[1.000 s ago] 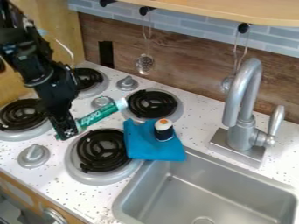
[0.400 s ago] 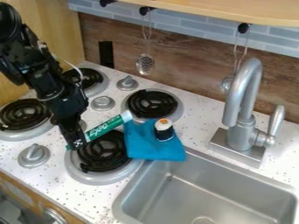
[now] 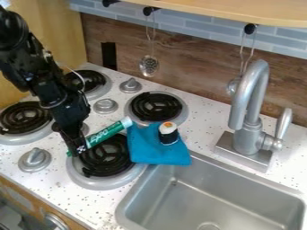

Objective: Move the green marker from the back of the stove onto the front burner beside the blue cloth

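One black coil burner [image 3: 24, 117] sits at the left of the white, dark-speckled tabletop [image 3: 57, 191], with a grey knob [image 3: 35, 159] nearer the front edge. The black arm [image 3: 51, 90] comes in from the upper left and slants down to the claw [image 3: 78, 150], which is closed on a green marker [image 3: 107, 133] close to its left end. A bit of green pokes out past the grip on the left, while the rest of the marker slopes toward the far right, ending in a white tip. In the view it crosses the far part of a near burner [image 3: 107, 155]; whether it touches that burner is hard to tell. Farther back are another coil burner [image 3: 90, 80], a middle knob [image 3: 105, 106] and a far knob [image 3: 130, 85]. Just beside the marker's white end lies a blue cloth [image 3: 144, 152], reaching over the near burner's right side. A small dark-and-white toy sushi roll with an orange spot on top stands upright on the cloth, and behind it is a fourth burner [image 3: 156, 106]. A slotted spoon [image 3: 148, 65] hangs against the wooden backsplash [image 3: 192, 58]. On the right, a metal sink [image 3: 221, 193] is set in near the front, with a tall curved faucet [image 3: 259, 81] beyond it and a lever [image 3: 284, 123] on the faucet's right side.
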Tool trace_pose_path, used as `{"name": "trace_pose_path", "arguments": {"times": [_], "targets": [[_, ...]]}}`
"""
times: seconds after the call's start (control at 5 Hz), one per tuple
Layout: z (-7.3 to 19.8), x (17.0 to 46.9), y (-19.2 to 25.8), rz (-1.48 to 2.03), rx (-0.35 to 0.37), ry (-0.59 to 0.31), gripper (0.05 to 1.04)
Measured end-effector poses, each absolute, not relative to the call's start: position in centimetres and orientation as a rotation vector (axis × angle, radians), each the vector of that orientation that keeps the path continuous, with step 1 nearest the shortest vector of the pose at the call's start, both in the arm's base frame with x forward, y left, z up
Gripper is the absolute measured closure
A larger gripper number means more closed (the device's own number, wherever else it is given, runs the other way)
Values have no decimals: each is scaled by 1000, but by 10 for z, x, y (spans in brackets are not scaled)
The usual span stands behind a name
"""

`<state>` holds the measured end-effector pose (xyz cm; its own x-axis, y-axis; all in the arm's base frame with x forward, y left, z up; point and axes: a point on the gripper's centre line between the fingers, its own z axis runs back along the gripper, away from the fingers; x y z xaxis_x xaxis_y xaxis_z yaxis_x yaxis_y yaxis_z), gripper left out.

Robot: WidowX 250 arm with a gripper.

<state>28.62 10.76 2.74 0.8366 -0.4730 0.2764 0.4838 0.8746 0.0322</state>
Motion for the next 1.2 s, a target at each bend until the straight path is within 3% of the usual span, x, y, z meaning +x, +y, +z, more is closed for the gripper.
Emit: {"name": "trace_pose_path", "arguments": {"times": [0.4,0.8,1.2], "targets": [[26,306,87,-577,-55,-301,702],[22,301,73,-630,-79,-271,112],[46,294,75,-638,-42,-321,82]]}}
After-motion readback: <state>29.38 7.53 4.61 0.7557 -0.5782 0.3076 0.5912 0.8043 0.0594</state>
